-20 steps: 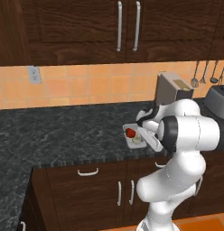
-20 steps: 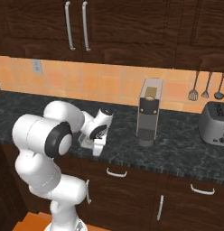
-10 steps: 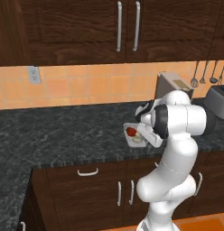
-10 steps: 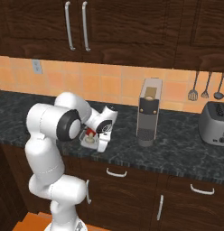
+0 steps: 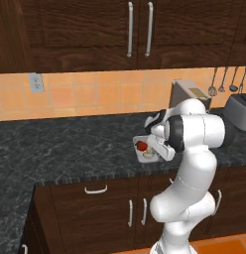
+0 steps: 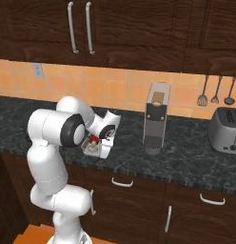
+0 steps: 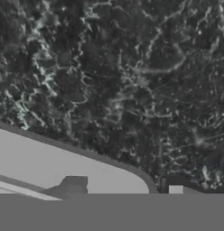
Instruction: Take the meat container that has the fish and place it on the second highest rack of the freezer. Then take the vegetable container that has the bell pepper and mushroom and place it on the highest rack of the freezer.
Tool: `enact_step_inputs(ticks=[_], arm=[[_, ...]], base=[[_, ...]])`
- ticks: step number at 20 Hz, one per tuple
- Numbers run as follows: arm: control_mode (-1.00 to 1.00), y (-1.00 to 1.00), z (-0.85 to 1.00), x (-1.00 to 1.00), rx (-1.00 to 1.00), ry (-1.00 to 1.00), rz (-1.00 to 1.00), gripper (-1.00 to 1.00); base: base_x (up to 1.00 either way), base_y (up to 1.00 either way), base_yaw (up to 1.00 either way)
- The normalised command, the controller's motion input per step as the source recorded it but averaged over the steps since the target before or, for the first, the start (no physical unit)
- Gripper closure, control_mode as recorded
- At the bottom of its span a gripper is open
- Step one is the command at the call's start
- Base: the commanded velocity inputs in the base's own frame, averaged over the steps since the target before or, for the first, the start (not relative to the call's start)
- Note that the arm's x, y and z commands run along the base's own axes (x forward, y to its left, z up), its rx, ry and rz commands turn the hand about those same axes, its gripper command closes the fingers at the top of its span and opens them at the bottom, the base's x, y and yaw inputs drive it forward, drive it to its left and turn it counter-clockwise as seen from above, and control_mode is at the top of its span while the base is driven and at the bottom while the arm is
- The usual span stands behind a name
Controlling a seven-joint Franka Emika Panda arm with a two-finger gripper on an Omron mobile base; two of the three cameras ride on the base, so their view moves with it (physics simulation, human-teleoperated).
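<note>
A small white vegetable container [image 5: 143, 156] [image 6: 102, 151] holds the red bell pepper [image 5: 141, 146] [image 6: 93, 139] and the beige mushroom [image 5: 149, 154] [image 6: 93, 148]. It hangs near the front edge of the dark counter [image 5: 70, 154], with my gripper [image 5: 156, 149] [image 6: 104, 141] shut on its rim. In the hand view the container's pale rim [image 7: 64, 158] fills the lower left, and my gripper [image 7: 125, 186] straddles its edge over the speckled counter [image 7: 132, 67]. The fish and the freezer are out of view.
A tall coffee machine [image 6: 155, 119] [image 5: 187, 94] stands just right of the container. A toaster [image 6: 227, 131] sits further right, with utensils [image 6: 215, 93] hanging on the tiled wall. Dark cabinets [image 5: 140, 30] hang overhead, and drawers [image 5: 95, 198] lie below the counter.
The arm's elbow has swung up and round toward the coffee machine. The container with the pepper and mushroom has stayed almost in place in the gripper.
</note>
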Motion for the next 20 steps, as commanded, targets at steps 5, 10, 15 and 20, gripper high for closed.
enact_step_inputs(ticks=[5, 10, 15, 20], arm=[[-1.0, 0.39, -0.03, -0.4, -0.02, -0.18, 0.0, 1.0], [-1.0, 0.07, 0.09, -0.51, 0.0, -0.14, 0.0, 1.0], [-1.0, 0.0, 0.44, -0.52, -0.02, -0.18, 0.05, 1.0], [-1.0, 0.0, 0.85, -0.71, -0.09, -0.1, 0.1, 1.0]], base=[[0.0, 0.0, 0.0], [0.0, 0.0, 0.0], [0.0, 0.0, 0.0], [0.0, 0.0, 0.0]])
